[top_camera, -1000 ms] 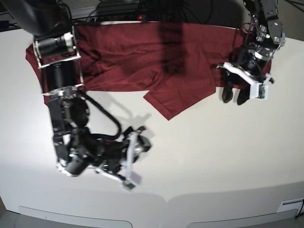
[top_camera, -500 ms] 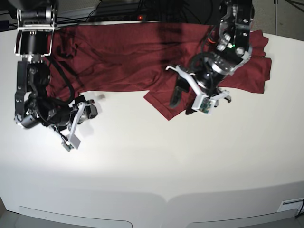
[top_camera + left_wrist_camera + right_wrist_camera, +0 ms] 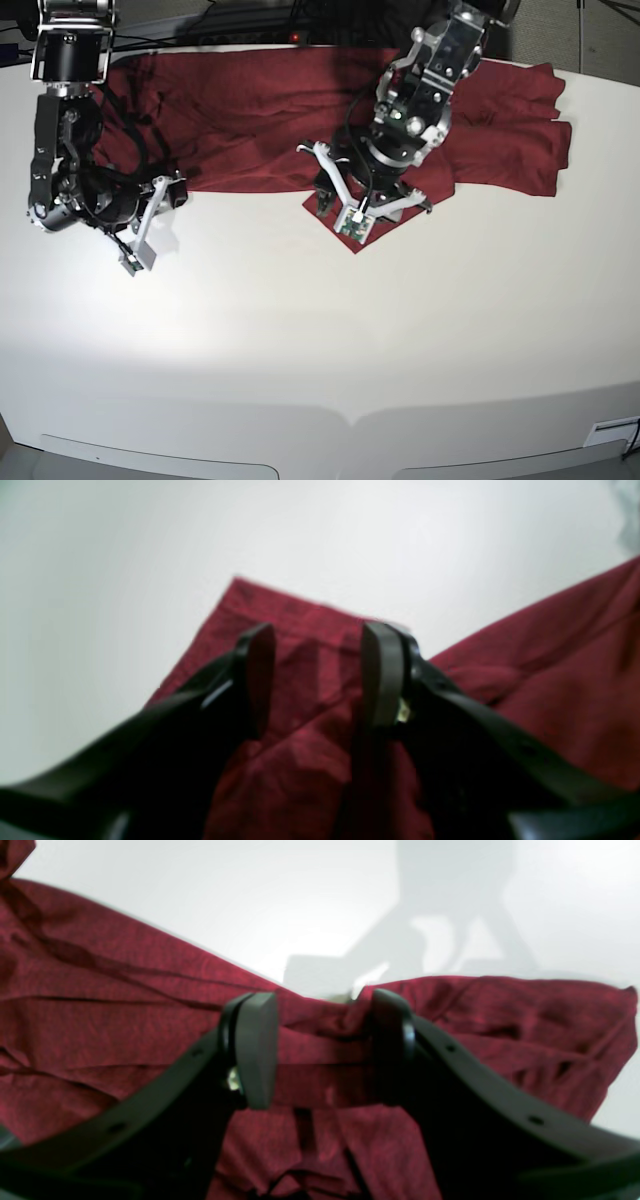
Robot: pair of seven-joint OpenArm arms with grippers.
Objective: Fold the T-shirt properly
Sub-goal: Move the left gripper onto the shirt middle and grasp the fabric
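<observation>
T-shirt [image 3: 250, 110] sprawls across the white table [image 3: 330, 330]; left hand [image 3: 362, 200] and right hand [image 3: 165, 195] gape, empty.

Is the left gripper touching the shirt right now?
Cannot tell. In the left wrist view the left gripper, jaws open, frames the shirt, but neither contact nor gap shows plainly.

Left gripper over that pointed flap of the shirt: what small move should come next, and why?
Probably lower it and close on the flap. The left gripper stands open with the shirt between its jaws, nothing pinched yet. The right gripper is likewise open over the shirt's edge, so both could likely close together before lifting.
</observation>
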